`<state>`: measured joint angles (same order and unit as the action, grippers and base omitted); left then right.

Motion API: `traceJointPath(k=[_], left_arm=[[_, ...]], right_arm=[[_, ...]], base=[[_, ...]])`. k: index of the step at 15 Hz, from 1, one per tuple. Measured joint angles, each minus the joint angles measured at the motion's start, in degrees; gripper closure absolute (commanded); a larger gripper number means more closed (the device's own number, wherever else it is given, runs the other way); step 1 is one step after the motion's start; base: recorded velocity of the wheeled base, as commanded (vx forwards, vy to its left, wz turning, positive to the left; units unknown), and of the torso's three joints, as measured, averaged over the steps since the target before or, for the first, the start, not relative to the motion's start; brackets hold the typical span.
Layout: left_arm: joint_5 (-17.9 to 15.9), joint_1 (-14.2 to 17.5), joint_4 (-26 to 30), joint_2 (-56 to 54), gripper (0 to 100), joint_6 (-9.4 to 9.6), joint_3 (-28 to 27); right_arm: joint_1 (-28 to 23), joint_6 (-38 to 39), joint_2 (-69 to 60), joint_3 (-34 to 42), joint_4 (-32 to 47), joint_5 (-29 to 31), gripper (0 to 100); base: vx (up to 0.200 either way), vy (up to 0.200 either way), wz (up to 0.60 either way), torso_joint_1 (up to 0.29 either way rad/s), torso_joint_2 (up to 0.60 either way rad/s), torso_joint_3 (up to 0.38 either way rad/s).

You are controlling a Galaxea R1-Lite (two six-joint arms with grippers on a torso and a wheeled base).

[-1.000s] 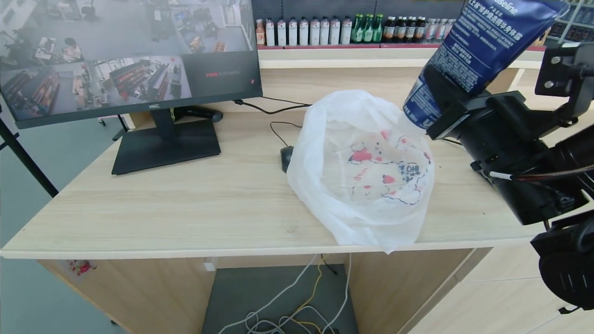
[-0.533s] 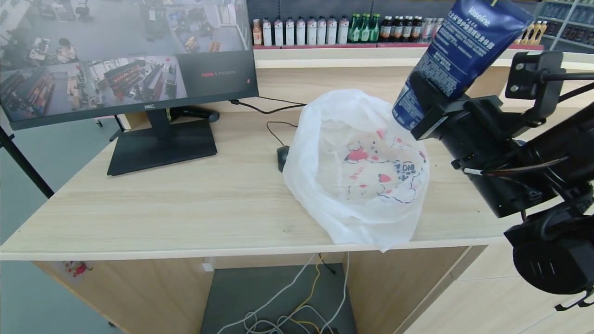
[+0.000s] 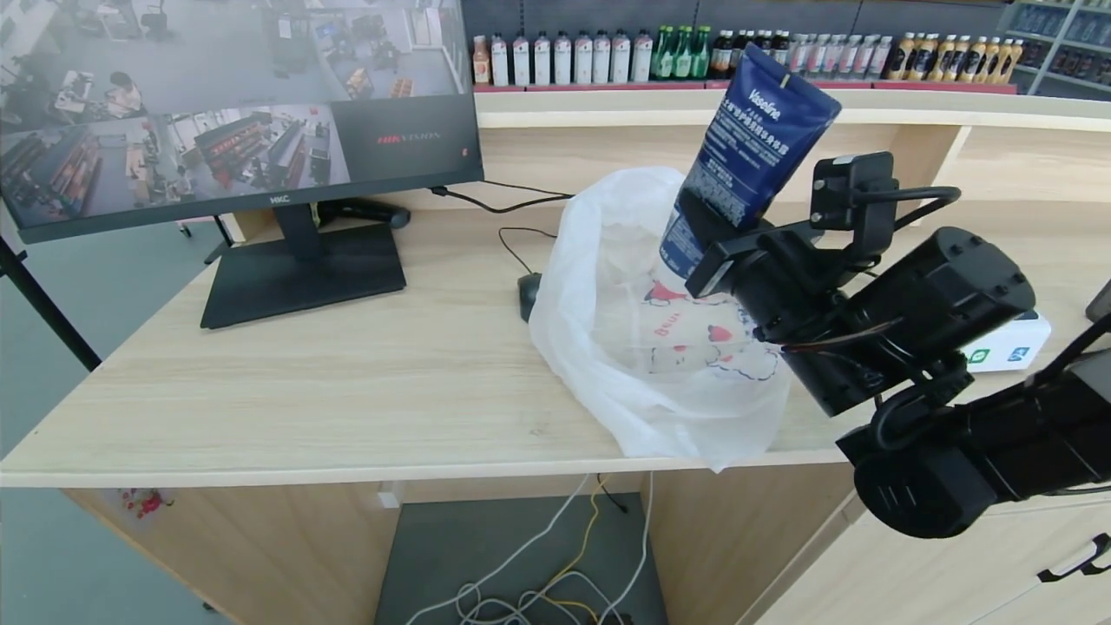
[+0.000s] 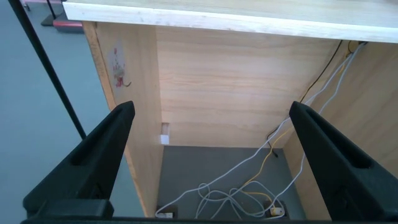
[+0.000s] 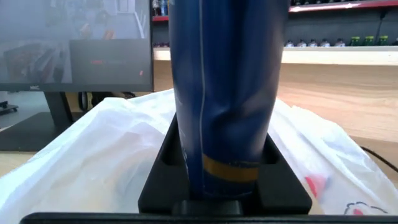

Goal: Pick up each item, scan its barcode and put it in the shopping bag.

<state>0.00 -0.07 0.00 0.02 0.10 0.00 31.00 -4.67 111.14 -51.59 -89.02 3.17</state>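
Observation:
A dark blue lotion tube (image 3: 745,165) with white print stands tilted in my right gripper (image 3: 707,260), which is shut on its lower end just above the mouth of the white shopping bag (image 3: 634,347). The bag sits on the wooden counter (image 3: 347,373) near its front edge, with pink and blue print on its thin plastic. From the right wrist, the lotion tube (image 5: 227,93) rises between the black fingers (image 5: 163,163) with the shopping bag (image 5: 106,155) right beneath. My left gripper (image 4: 211,168) hangs open below the counter's edge, facing the cabinet and floor cables.
A monitor (image 3: 217,95) on a black stand occupies the counter's back left, with a black mouse (image 3: 526,295) and its cable beside the bag. A small white box (image 3: 1007,343) lies at the right. Shelves of bottles (image 3: 608,56) line the back wall.
My right arm has carried the tube leftward and down, from the upper right to over the bag's mouth. The head camera shifted slightly at first.

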Motion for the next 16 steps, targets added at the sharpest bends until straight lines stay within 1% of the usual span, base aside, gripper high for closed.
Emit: traceJointPath(k=[6, 16], left_arm=[[0.00, 0.05, 0.00, 0.00, 0, 0.01, 0.00], [0.00, 0.02, 0.00, 0.00, 0, 0.01, 0.00]], right_arm=[[1.02, 0.11, 5.71, -2.79, 0.11, 0.05, 100], [0.44, 0.21, 10.06, -2.73, -0.22, 0.16, 100]], base=[[0.000, 0.000, 0.00, 0.000, 0.00, 0.000], [0.000, 0.000, 0.00, 0.000, 0.00, 0.000]])
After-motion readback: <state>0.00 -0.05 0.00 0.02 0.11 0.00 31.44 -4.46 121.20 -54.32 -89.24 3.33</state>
